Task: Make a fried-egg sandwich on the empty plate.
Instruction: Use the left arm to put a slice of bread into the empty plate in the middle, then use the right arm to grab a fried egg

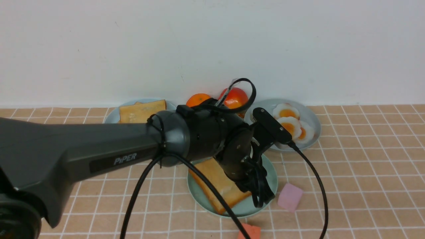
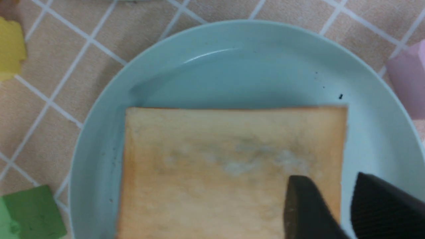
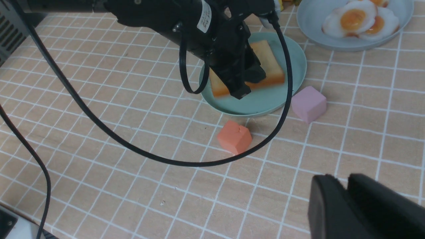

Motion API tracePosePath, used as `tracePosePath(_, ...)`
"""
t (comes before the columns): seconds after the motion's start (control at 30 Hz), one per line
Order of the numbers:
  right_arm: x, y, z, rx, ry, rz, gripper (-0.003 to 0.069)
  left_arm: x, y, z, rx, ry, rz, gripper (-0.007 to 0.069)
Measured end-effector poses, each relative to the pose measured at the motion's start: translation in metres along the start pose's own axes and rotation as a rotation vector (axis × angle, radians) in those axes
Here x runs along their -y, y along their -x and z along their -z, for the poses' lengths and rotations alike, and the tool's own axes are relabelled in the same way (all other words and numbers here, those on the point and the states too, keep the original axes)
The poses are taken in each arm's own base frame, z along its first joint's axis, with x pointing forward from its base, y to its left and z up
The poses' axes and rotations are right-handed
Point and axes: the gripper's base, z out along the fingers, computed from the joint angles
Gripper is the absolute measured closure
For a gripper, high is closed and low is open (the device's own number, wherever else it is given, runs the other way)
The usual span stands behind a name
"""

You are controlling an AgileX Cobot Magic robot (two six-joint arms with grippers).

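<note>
"Toast?"
"Golden-brown square toy slice (image 2: 215, 172), pale-smudged, on round mint-green plastic plate (image 2: 232, 79). Corner towards me; square, long axis unclear."
"Left pincer (image 2: 332, 202)?"
"Mine's spread, over slice and plate."

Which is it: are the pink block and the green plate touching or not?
Apart: the right wrist view shows tiled surface between the pink block and green plate.

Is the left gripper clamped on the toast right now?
No, in the left wrist view the left gripper shows its fingertips apart, nothing between them but the toast and green plate beyond.
</note>
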Motion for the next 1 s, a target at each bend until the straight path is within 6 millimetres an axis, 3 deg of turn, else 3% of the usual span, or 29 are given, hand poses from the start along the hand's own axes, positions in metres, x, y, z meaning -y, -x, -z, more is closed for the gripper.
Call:
tracePosePath(0.1,0.001,0.002,-0.003,-0.008,-0.002,-0.006,0.0464,0.002,0.001,0.003,0.004,-0.019,0.033,0.0279)
tracePosePath(0.2,0.004,0.008,-0.011,-0.025,-0.009,-0.022,0.0421,0.006,0.006,0.017,0.023,-0.035,0.047,0.0261)
tracePosePath(0.27,0.013,0.02,-0.035,-0.087,-0.029,-0.064,0.0378,0.015,0.018,0.053,0.084,-0.048,0.036,0.0283)
tracePosePath(0.33,0.021,0.027,-0.057,-0.144,-0.046,-0.097,0.0368,0.019,0.028,0.095,0.169,-0.054,0.047,0.0369)
tracePosePath(0.37,0.022,0.028,-0.059,-0.151,-0.048,-0.101,0.0367,0.019,0.029,0.1,0.18,-0.054,0.051,0.0369)
tracePosePath(0.4,0.03,0.033,-0.078,-0.194,-0.064,-0.128,0.0363,0.019,0.033,0.133,0.243,-0.057,0.083,0.0452)
tracePosePath(0.43,0.033,0.035,-0.086,-0.211,-0.072,-0.14,0.0363,0.018,0.033,0.142,0.261,-0.058,0.096,0.0491)
tracePosePath(0.47,0.042,0.038,-0.107,-0.249,-0.088,-0.167,0.0363,0.012,0.032,0.177,0.32,-0.056,0.157,0.057)
tracePosePath(0.5,0.047,0.04,-0.119,-0.269,-0.099,-0.184,0.0363,0.007,0.029,0.196,0.347,-0.052,0.197,0.0617)
tracePosePath(0.53,0.049,0.04,-0.125,-0.279,-0.104,-0.192,0.0363,0.005,0.027,0.203,0.35,-0.052,0.225,0.0635)
tracePosePath(0.57,0.061,0.044,-0.152,-0.315,-0.13,-0.221,0.0363,-0.002,0.014,0.227,0.366,-0.046,0.295,0.0638)
tracePosePath(0.6,0.068,0.047,-0.169,-0.346,-0.144,-0.232,0.0363,-0.004,0.003,0.235,0.365,-0.039,0.317,0.0638)
tracePosePath(0.63,0.069,0.047,-0.172,-0.348,-0.146,-0.233,0.0363,-0.004,-0.001,0.234,0.354,-0.039,0.324,0.0638)
tracePosePath(0.73,0.086,0.067,-0.217,-0.384,-0.161,-0.225,0.0363,0.001,-0.044,0.247,0.337,-0.034,0.345,0.0638)
tracePosePath(0.77,0.087,0.069,-0.219,-0.386,-0.161,-0.224,0.0363,0.002,-0.049,0.244,0.326,-0.035,0.347,0.0638)
tracePosePath(0.83,0.101,0.09,-0.253,-0.403,-0.164,-0.236,0.0363,0.008,-0.081,0.255,0.352,-0.042,0.381,0.0638)
tracePosePath(0.93,0.128,0.103,-0.294,-0.469,-0.171,-0.263,0.0362,0.012,-0.113,0.271,0.407,-0.043,0.459,0.0638)
tracePosePath(0.97,0.128,0.106,-0.294,-0.462,-0.17,-0.26,0.0362,0.013,-0.116,0.271,0.408,-0.042,0.471,0.0638)
tracePosePath(1.0,0.145,0.109,-0.317,-0.502,-0.168,-0.267,0.0363,0.013,-0.129,0.278,0.448,-0.037,0.512,0.0638)
